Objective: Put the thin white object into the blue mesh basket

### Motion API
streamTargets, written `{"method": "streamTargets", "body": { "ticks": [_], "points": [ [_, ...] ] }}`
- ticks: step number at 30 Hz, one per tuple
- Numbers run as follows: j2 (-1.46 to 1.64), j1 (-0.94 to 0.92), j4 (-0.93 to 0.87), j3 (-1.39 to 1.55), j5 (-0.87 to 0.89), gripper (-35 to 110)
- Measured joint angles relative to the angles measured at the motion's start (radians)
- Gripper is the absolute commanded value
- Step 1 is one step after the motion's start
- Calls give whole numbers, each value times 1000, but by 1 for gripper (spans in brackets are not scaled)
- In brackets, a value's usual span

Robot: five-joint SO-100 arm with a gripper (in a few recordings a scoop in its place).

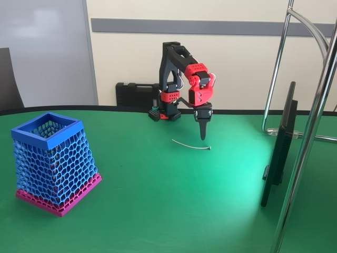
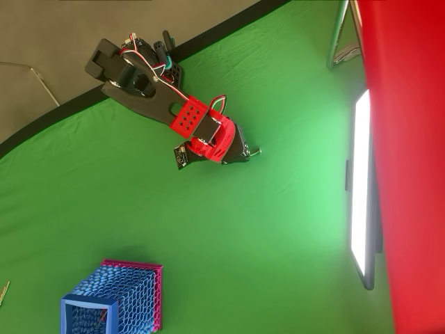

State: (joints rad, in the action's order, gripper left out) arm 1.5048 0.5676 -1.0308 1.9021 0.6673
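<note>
Fingers (image 1: 202, 132) of the red-and-black arm point down, partly open, just above the thin white curved strand (image 1: 190, 145) on the green desk (image 1: 174, 200) — well apart from the blue honeycomb-mesh basket (image 1: 51, 161)

Strand's knobbed end near tool (image 2: 240, 149)

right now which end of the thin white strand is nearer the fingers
The knobbed end of the thin white strand, at right in the fixed view; the plain end points toward the basket side.
</note>
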Motion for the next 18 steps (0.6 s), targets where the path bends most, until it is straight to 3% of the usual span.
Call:
{"method": "streamTargets", "body": {
  "ticks": [18],
  "points": [
    [-150, 9, -5, -124, 8, 16]
  ]
}}
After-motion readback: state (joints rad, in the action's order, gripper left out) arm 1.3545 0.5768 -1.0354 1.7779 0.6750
